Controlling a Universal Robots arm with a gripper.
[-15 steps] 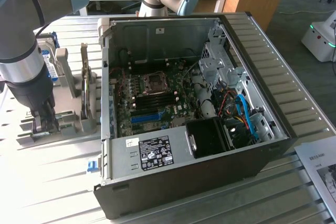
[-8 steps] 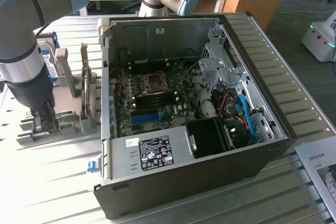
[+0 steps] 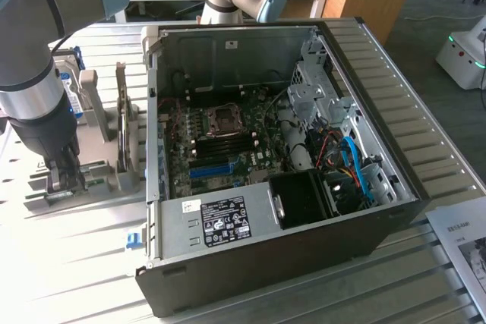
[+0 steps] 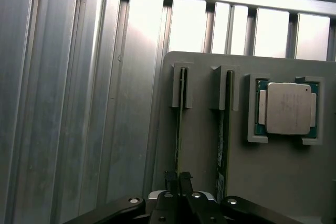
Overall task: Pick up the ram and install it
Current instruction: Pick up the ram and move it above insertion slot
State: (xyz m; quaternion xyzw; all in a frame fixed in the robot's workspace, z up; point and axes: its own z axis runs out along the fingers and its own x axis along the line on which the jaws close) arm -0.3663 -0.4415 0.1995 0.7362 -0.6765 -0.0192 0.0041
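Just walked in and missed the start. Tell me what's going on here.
The robot arm's gripper is down at the grey holder, pinched on the ram, which stands on edge in its slot, not yet lifted. A second green stick and a processor sit alongside. The open computer case lies on the exterior view's right.

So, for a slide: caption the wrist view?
Hand at a memory stick in its grey holder, beside a second stick and a processor.
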